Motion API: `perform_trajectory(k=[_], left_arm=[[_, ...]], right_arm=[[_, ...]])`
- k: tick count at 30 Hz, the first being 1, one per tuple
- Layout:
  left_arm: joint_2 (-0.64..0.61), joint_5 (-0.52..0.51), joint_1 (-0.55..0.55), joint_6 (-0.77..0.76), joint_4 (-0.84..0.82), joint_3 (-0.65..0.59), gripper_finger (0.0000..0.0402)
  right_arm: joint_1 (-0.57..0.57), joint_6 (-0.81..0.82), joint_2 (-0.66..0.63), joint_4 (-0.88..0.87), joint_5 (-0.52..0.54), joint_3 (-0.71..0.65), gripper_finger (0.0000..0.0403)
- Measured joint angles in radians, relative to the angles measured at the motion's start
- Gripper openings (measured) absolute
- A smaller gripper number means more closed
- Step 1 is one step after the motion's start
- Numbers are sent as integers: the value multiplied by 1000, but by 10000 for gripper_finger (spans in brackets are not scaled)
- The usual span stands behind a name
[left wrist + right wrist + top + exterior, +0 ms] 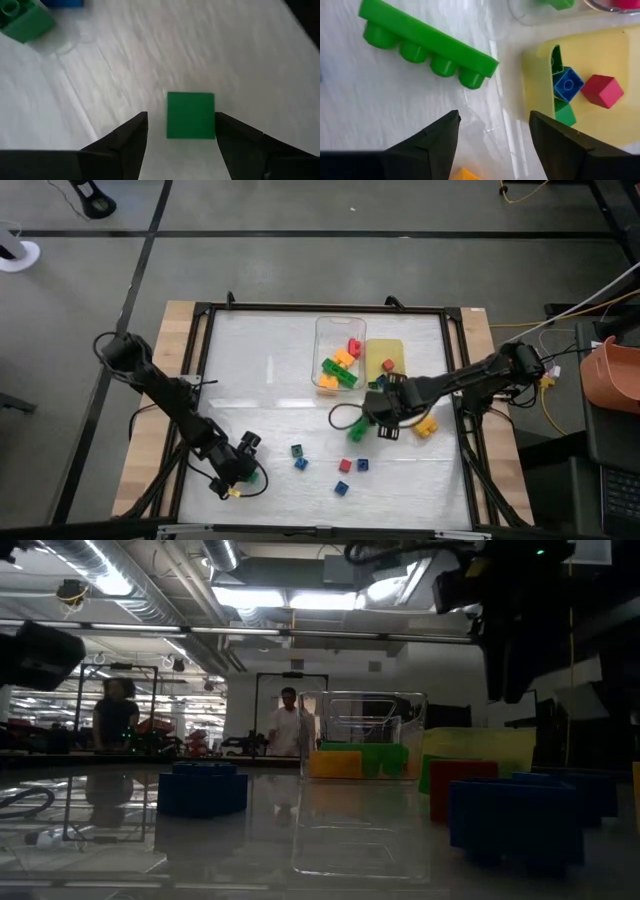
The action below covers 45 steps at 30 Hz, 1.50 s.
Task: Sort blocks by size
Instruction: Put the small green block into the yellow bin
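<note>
My left gripper point(250, 470) is near the table's front left, open. Its fingers stand on either side of a small green cube point(190, 115) that lies on the table. My right gripper point(494, 115) is open and empty right of centre point(375, 420), above the table beside a long green studded bar point(427, 42), which lies flat point(356, 430). The clear tray point(322, 330) holds orange, green and red blocks. The yellow tray point(540, 70) holds a blue, a red and a green cube. Several small cubes point(345, 465) lie loose near the front.
An orange block point(427, 426) lies right of my right gripper. A green brick point(22, 22) and a blue one point(62, 2) lie beyond the green cube. Two trays stand side by side at the far centre. People stand in the room beyond the table point(288, 720).
</note>
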Motion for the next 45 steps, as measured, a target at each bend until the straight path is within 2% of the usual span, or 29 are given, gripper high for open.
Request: perform_trajectory(k=[8,15,19,24,31,39,42,45], left_arm=[[63,-1,2,27,6,0,205],[91,-4,2,27,87,0,117],[93,-6,18,28,135,0,116],[92,-62,76,56,228,0,116],[92,-136,218,205,448,0,116],[121,-136,441,460,909,2,116],[180,-112,534,511,1018,46,116],[250,-54,614,537,1034,144,116]], right_arm=[[96,119,0,3,40,0,241],[179,208,0,6,115,0,241],[229,242,0,14,170,0,241],[274,285,0,31,215,0,241],[317,307,0,88,231,0,241],[328,259,0,105,252,0,241],[325,221,0,105,268,0,241],[325,185,0,105,270,0,241]])
